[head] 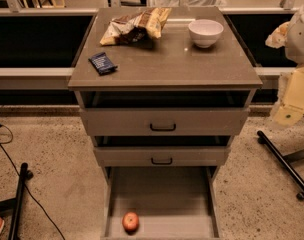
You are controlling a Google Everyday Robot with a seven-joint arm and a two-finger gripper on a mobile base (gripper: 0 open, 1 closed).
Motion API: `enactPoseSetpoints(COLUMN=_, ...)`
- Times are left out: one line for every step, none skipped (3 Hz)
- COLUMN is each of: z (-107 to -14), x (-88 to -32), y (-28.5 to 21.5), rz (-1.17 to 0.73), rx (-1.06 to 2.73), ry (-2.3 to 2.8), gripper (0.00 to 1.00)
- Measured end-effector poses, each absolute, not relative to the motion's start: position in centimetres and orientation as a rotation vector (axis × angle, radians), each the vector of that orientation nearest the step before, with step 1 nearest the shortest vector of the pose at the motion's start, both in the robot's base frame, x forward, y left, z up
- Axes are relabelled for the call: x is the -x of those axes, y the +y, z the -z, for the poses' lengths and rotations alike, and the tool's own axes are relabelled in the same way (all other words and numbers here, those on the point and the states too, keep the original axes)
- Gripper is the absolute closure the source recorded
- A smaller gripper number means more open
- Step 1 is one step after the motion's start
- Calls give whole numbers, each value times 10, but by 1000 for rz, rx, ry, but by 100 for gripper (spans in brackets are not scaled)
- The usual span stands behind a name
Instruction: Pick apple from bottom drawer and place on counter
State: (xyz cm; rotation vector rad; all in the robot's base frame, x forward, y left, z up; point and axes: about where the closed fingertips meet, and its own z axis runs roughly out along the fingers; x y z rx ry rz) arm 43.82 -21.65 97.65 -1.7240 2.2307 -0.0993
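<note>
The apple (130, 221) is small, red and yellowish. It lies on the floor of the bottom drawer (162, 194), which is pulled out, near its front wall and left of centre. The counter (167, 59) is the grey-brown top of the cabinet. My arm comes in at the right edge of the camera view. The gripper (278, 35) is well above counter height, off the counter's right edge, far above and to the right of the apple. It holds nothing that I can see.
On the counter are a white bowl (205, 32) at the back right, a crumpled chip bag (135, 26) at the back left and a dark blue packet (102, 63) at the left. The two upper drawers (163, 122) are slightly open. Black stand legs (284, 164) and cables (14, 184) lie on the floor.
</note>
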Motion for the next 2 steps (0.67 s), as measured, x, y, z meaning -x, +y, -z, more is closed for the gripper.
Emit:
enactPoseSetpoints(z=-976, x=-439, y=-216, rz=92, rx=1725, ry=2222, gripper=0)
enactPoseSetpoints(z=-947, x=-443, y=-213, rz=2, rx=1664, ry=2211, gripper=0)
